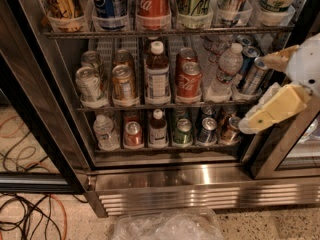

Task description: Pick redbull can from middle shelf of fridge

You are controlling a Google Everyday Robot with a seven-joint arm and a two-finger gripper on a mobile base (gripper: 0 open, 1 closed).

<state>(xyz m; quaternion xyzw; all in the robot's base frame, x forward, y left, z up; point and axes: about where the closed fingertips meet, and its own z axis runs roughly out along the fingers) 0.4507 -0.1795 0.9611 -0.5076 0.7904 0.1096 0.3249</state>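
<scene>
The fridge stands open in front of me, with three wire racks. On the middle shelf, slim blue-and-silver redbull cans stand in a row at the far right; the front redbull can leans slightly. To its left stands a clear water bottle. My gripper, with cream-coloured fingers, reaches in from the right edge. It is open and empty, just right of the redbull can and apart from it.
The middle shelf also holds red Coca-Cola cans, a brown bottle and other cans. Tall cans fill the top rack, small cans the bottom rack. A dark door frame stands on the left. Cables and a plastic bag lie on the floor.
</scene>
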